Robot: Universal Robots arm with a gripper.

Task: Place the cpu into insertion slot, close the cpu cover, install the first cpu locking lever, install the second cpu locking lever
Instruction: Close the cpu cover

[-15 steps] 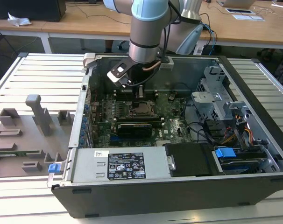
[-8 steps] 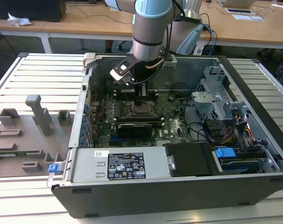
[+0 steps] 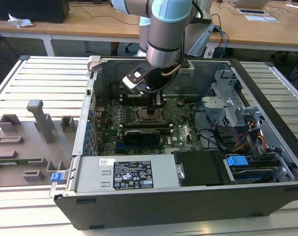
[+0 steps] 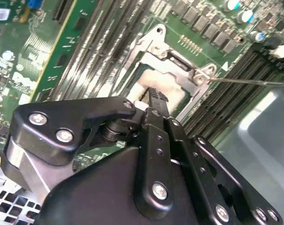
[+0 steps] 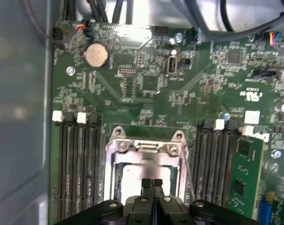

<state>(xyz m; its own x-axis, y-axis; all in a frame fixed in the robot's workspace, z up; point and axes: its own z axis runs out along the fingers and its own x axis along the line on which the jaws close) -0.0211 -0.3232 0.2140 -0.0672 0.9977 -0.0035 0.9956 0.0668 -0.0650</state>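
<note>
Room: wooden benches [image 3: 90, 22] at 12 o'clock of the case [image 3: 139, 206], exterior view
Bench [image 3: 36, 73]: pale slats; grey tray [image 3: 21, 147] at 9 o'clock of the case
Case: open, lying flat; arm [image 3: 166, 34] reaching in
Insertion slot [image 5: 179, 137]: cover [image 5: 146, 159] looks down; cpu [image 5: 130, 180] seated, pale face showing through the window
Lever [image 4: 247, 81]: thin wire; looks unlatched
Tool [image 5: 152, 183]: fingers pressed together, holding nothing; over the cpu
Progress: placing, cover likely done; both levers left

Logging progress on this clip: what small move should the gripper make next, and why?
Probably shift toward the thin lever: the cpu sits under the cpu cover, the gripper hovers with jaws together, and the lever looks unlatched.
</note>
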